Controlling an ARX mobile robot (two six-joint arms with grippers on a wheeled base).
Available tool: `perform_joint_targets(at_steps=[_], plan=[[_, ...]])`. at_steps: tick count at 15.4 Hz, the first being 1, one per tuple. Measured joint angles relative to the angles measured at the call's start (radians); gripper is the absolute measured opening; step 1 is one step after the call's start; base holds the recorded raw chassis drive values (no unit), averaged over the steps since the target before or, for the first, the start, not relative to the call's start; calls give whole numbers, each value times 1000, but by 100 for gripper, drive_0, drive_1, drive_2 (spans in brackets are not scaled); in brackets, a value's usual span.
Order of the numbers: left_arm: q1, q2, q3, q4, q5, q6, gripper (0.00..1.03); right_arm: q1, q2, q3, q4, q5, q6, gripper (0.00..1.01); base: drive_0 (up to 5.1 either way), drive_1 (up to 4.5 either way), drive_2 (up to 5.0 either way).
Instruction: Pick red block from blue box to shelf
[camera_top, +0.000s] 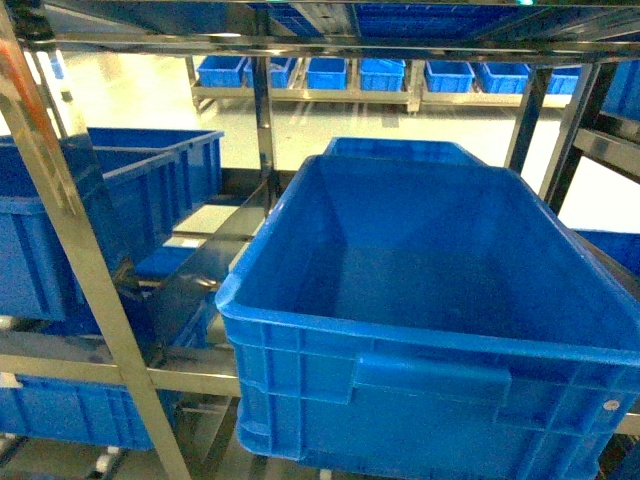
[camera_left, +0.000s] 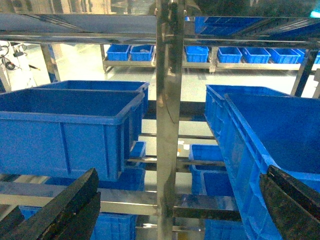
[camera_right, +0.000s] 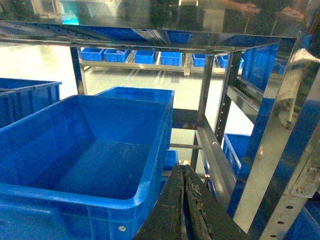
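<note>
Steel shelf (camera_top: 75, 255) fills frame | red block unseen, blue boxes seen | left gripper (camera_left: 175, 210) spread empty | right gripper (camera_right: 184, 210) closed, seemingly empty | you'd pinch block's flat sides: light, slick

The floor (camera_top: 330, 125) is pale and shiny, with bright light on it. Far across the room stands a low metal rack (camera_top: 400, 97) with a row of small blue crates (camera_top: 383, 73) on it. More blue crates sit on it in the left wrist view. No walls or windows can be seen.
</note>
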Motion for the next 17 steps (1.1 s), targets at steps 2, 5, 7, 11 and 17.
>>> perform_joint_targets(at_steps=[2,5,7,11,17], plan=[[0,0,0,0,0,0,98,0,-34,0,-35,0,0,2,0,0,0],[0,0,0,0,0,0,98,0,-202,3,-192,-1,1,2,0,0,0],[0,0,0,1,0,0,98,0,-202,0,-209,0,1,2,0,0,0],[0,0,0,0,0,0,98,0,-202,0,-212,0,1,2,0,0,0],[0,0,0,0,0,0,98,0,-202,0,-212,0,0,32,0,0,0]])
